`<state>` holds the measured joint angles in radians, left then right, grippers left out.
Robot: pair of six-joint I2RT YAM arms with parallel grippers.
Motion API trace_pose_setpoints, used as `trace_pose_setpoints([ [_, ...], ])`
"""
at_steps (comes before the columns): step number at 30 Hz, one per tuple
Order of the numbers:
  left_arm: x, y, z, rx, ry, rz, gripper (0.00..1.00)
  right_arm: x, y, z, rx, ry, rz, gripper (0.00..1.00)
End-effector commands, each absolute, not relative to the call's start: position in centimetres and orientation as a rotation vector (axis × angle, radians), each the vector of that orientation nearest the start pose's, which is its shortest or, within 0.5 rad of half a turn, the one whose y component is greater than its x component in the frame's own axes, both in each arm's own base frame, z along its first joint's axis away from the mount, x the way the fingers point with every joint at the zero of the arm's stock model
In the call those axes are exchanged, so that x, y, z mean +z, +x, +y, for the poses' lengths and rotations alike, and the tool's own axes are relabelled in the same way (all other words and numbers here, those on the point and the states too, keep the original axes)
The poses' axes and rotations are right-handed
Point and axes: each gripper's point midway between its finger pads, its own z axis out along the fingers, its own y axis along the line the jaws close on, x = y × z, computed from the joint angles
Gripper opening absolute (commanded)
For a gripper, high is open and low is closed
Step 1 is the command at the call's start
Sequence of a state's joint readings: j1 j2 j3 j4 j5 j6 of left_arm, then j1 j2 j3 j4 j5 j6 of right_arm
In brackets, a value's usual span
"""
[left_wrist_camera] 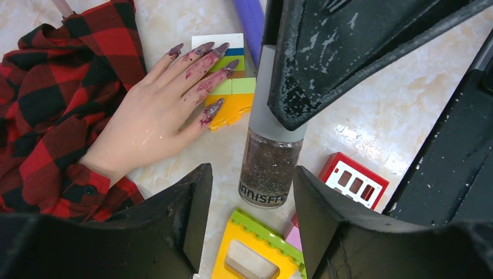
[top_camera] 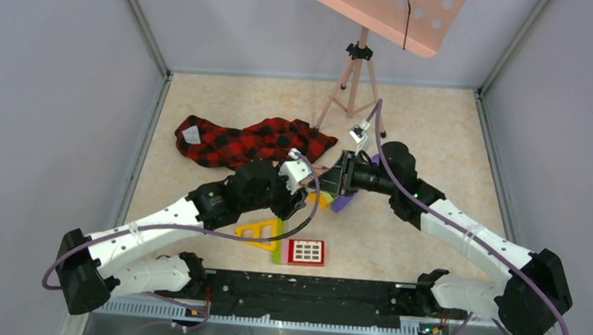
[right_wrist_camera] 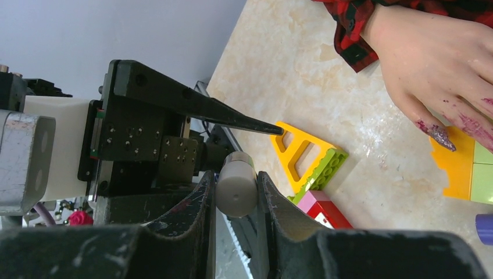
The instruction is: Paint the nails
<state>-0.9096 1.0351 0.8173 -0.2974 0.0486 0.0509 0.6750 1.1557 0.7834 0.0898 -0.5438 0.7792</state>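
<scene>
The flesh-coloured mannequin hand (left_wrist_camera: 151, 110) lies flat in a red-and-black plaid sleeve (top_camera: 247, 141). Its nails (left_wrist_camera: 214, 107) are dark purplish and smeared, with fingertips resting on flat blocks (left_wrist_camera: 232, 96). The hand also shows in the right wrist view (right_wrist_camera: 436, 52). A clear glitter polish bottle (left_wrist_camera: 268, 168) with a grey cap (right_wrist_camera: 235, 189) is held up off the table. My right gripper (right_wrist_camera: 235, 174) is shut on the cap. My left gripper (left_wrist_camera: 251, 174) is open with the bottle's base between its fingers. The arms hide the hand in the top view.
A yellow-and-green window-frame block (top_camera: 260, 233) and a red window block (top_camera: 306, 251) lie just in front of the grippers. A purple piece (top_camera: 344, 202) lies under the right wrist. A tripod (top_camera: 355, 76) with a pink board (top_camera: 378, 6) stands at the back.
</scene>
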Motion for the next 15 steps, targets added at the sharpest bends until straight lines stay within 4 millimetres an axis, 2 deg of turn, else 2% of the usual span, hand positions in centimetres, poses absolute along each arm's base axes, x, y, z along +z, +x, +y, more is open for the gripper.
trace_pose_setpoints([
  [1,21.02,20.63,-27.55,-0.588,0.968,1.834,0.59,25.45,20.43,32.15,1.475,-0.378,1.995,0.00],
  [9,21.26,20.02,-28.25,-0.644,0.991,1.818,0.64,25.13,20.35,32.40,1.449,-0.392,2.014,0.00],
  [15,21.17,19.92,-28.48,-0.655,1.003,1.818,0.60,25.11,20.12,32.63,1.447,-0.413,2.011,0.00],
])
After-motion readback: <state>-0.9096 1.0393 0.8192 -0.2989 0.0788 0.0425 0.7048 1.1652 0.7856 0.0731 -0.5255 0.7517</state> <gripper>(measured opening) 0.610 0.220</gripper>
